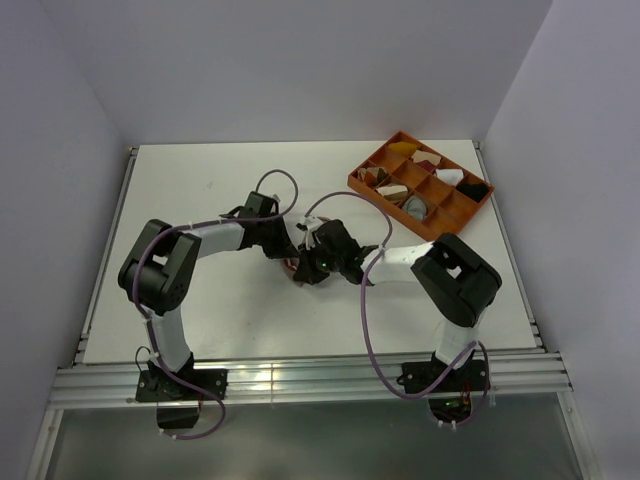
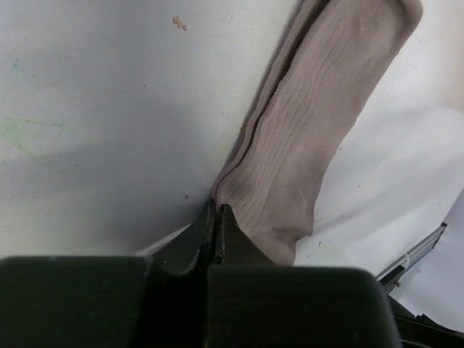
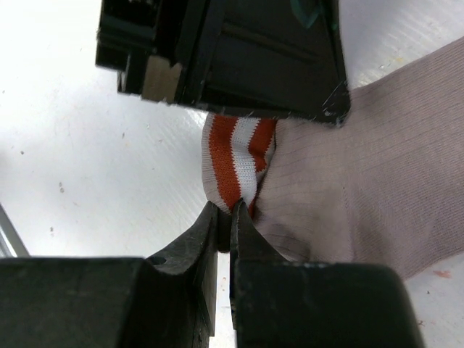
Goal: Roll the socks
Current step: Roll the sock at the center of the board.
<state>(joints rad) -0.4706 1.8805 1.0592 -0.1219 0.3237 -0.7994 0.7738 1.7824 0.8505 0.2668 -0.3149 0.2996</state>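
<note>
While closing together at the middle of the table (image 1: pixel 200 200), the right gripper (image 3: pixel 226 214) is clamping the red-and-white cuff (image 3: pixel 233 156) of the tan sock (image 2: pixel 304 138) and the left gripper (image 2: pixel 216 216) is pinching its folded edge. Rolling looks barely begun, so the next move is calling for turning the cuff inward. Only the right wrist and the overhead are showing stripes, and only the overhead is showing the far-right tray (image 1: pixel 360 186).

From above, my left gripper (image 1: pixel 285 252) and right gripper (image 1: pixel 322 262) meet over the pinkish-tan ribbed knit sock (image 1: pixel 298 272) and cover nearly all of it. At my left wrist its far end is clipped by the top edge, and its near end is lost behind my closed fingers. At my right wrist its red and white striped cuff (image 3: pixel 235 156) slips under my left gripper's black body. The cloth bundles (image 1: pixel 415 205) in the orange divided plastic tray (image 1: pixel 392 212) are too small to tell apart.
</note>
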